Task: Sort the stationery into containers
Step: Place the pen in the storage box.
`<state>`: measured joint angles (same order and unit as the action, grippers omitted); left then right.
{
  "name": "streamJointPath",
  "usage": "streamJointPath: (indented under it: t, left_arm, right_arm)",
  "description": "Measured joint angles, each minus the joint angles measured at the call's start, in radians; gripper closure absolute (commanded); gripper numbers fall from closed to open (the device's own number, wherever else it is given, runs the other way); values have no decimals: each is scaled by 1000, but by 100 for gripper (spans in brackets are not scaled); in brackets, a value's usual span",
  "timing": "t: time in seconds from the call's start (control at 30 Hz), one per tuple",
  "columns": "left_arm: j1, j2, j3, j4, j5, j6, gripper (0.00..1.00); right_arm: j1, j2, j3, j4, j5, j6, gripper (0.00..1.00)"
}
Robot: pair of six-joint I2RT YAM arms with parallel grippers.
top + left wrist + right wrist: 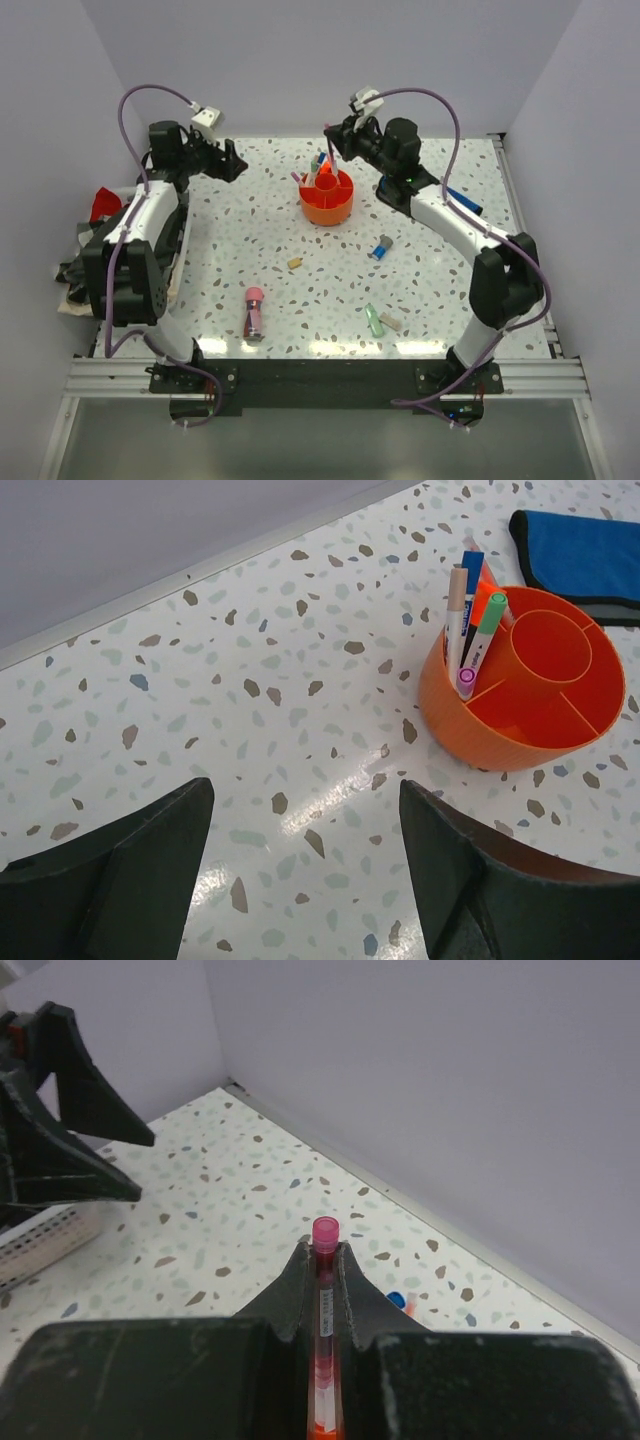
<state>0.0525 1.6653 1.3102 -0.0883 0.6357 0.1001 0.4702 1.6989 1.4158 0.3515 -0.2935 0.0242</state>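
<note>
One pink pen pinched between right jaws, cap protruding.

White speckled terrazzo tabletop, glossy, with glare patches toward the near edge. Plain pale lavender walls on three sides. Aluminium rail along the front. Light even, overhead.
</note>
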Motion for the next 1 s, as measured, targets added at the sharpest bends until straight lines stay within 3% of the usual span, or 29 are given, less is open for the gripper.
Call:
streamJointPath:
  t: [0.33, 0.87, 0.97, 1.0]
  left_arm:
    - [0, 88, 115, -80, -5, 79, 21]
    - [-8, 158, 164, -119, -12, 103, 21]
    - [-8, 158, 164, -118, -12, 103, 21]
    - [-8, 158, 164, -117, -12, 103, 21]
  right_arm:
    - [-40, 194, 27, 121, 49, -5, 100]
    - [-52, 259, 40, 100, 31, -77, 100]
    - [-52, 259, 41, 65, 20, -82, 94]
    - [-52, 259, 41, 51, 15, -85, 85]
